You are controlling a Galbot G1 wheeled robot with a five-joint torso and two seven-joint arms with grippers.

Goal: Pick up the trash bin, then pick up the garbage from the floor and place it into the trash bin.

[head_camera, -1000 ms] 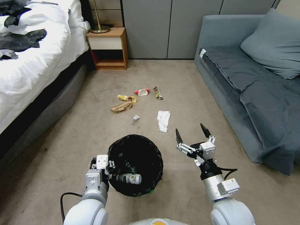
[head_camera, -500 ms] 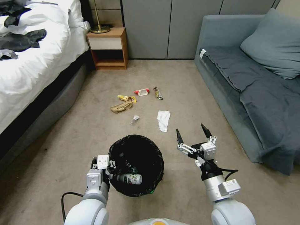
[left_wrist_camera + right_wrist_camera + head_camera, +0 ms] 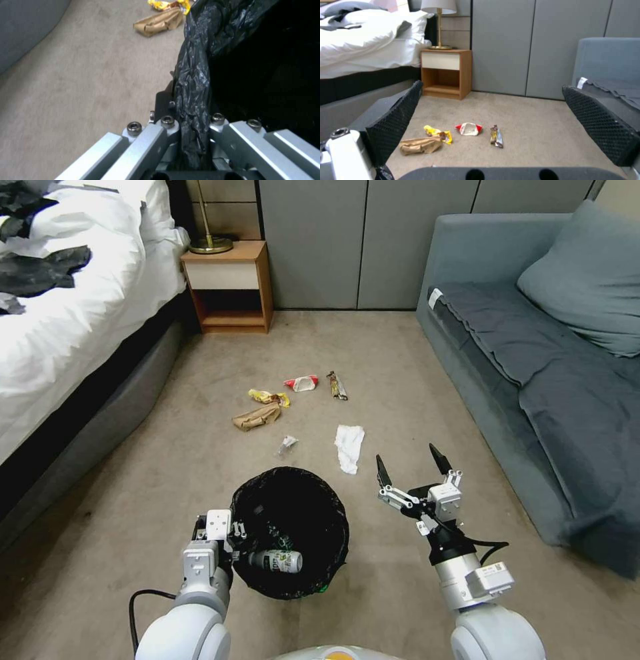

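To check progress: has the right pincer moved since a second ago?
Yes, slightly forward with the robot: the open right pincer is now nearer the white tissue.

Count: 1 bin (image 3: 291, 493) w/ black liner, 1 bottle (image 3: 275, 561) inside it. On the floor, 6 litter pcs: 1 brown bag (image 3: 257, 417), 1 yellow wrapper (image 3: 268, 397), 1 red-white wrapper (image 3: 301, 383), 1 dark wrapper (image 3: 337, 385), 1 clear scrap (image 3: 287, 445), 1 tissue (image 3: 349, 447). 2 grippers: left (image 3: 230, 532), right (image 3: 410, 468). Furniture: 1 bed (image 3: 73, 307), 1 nightstand (image 3: 227, 287), 1 lamp (image 3: 209, 241), 1 sofa (image 3: 533, 353) w/ 1 cushion (image 3: 587, 280).
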